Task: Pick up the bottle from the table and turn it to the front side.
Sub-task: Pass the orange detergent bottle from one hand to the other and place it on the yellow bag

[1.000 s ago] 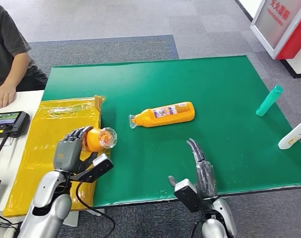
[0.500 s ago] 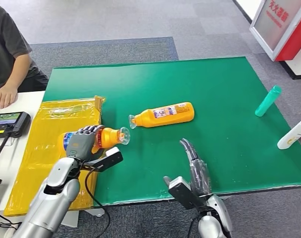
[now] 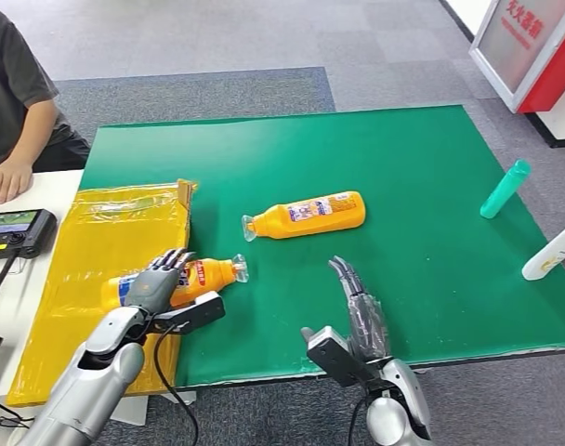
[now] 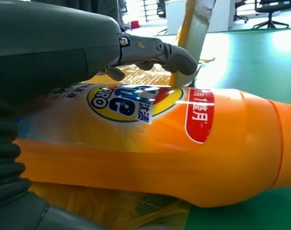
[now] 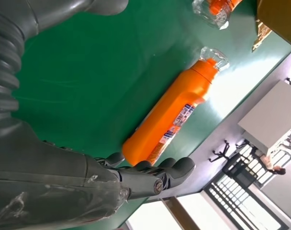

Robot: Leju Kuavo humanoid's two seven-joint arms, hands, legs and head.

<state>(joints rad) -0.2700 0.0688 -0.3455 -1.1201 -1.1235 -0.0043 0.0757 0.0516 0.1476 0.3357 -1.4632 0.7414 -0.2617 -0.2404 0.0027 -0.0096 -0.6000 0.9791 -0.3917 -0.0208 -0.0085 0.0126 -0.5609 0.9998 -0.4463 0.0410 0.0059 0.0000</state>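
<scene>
An orange detergent bottle [image 3: 211,274] lies on its side, clear cap to the right, across the edge of the yellow bag [image 3: 90,232] and the green mat [image 3: 406,158]. My left hand [image 3: 152,286] is over its body. In the left wrist view the label faces up on the bottle [image 4: 155,143], and the fingers [image 4: 162,50] stretch out straight above it with a gap. A second orange bottle [image 3: 308,214] lies mid-mat, also seen as the bottle [image 5: 169,120] from the right wrist. My right hand [image 3: 361,311] hovers open at the mat's near edge, holding nothing.
A teal bottle [image 3: 505,189] and a white bottle [image 3: 552,251] stand at the mat's right side. A person [image 3: 13,102] sits at the far left, hand on a white table by a dark device [image 3: 17,228]. A red-and-white cabinet [image 3: 532,46] stands at the back right.
My left hand has lowered the orange bottle from the air down to lying flat, cap swung to the right, and its fingers have straightened off it. My right hand shifted slightly left.
</scene>
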